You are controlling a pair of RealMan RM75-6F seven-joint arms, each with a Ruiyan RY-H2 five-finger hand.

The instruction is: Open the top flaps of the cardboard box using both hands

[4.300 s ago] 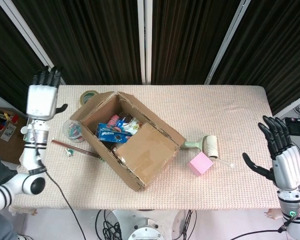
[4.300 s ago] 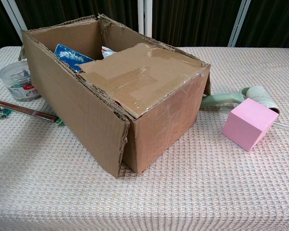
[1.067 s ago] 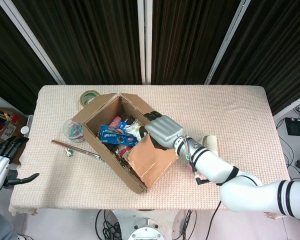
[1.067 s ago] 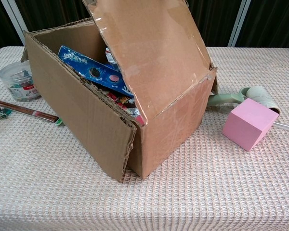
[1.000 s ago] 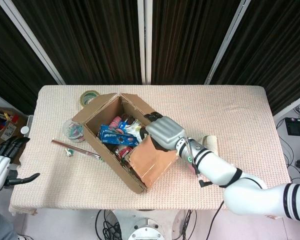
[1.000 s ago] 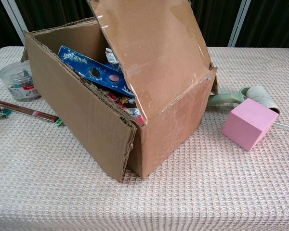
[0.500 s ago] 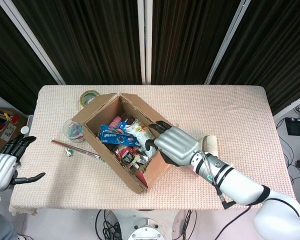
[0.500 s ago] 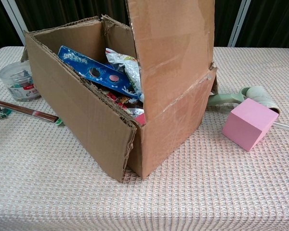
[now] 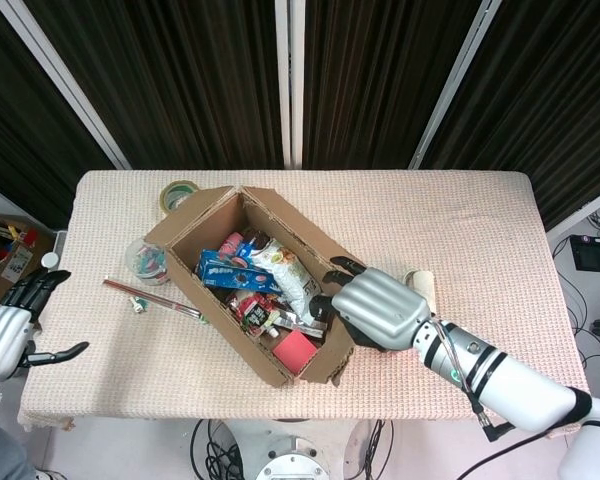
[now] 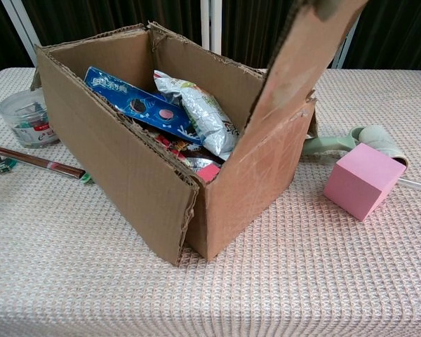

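The cardboard box (image 9: 225,318) lies at an angle on the table's left half, its top uncovered, with a blue packet (image 9: 225,270) and a silvery bag (image 9: 285,270) inside. My right hand (image 9: 373,305) is at the box's right end and grips the end flap, which it mostly hides in the head view. In the chest view this flap (image 10: 302,70) stands raised and leans out to the right over the box (image 10: 126,175); neither hand shows there. My left hand (image 9: 5,335) hovers off the table's left edge, fingers spread, holding nothing.
A pink cube (image 10: 363,179) and a lint roller (image 10: 365,137) lie just right of the box. On the box's left are a clear jar (image 9: 147,260), a thin stick (image 9: 150,298) and a tape roll (image 9: 178,192).
My right hand has drawn the end flap up from lying flat over the box and on outward to the right, uncovering the contents. My left hand drew back toward the front, only slightly lower, to beside the table's left edge.
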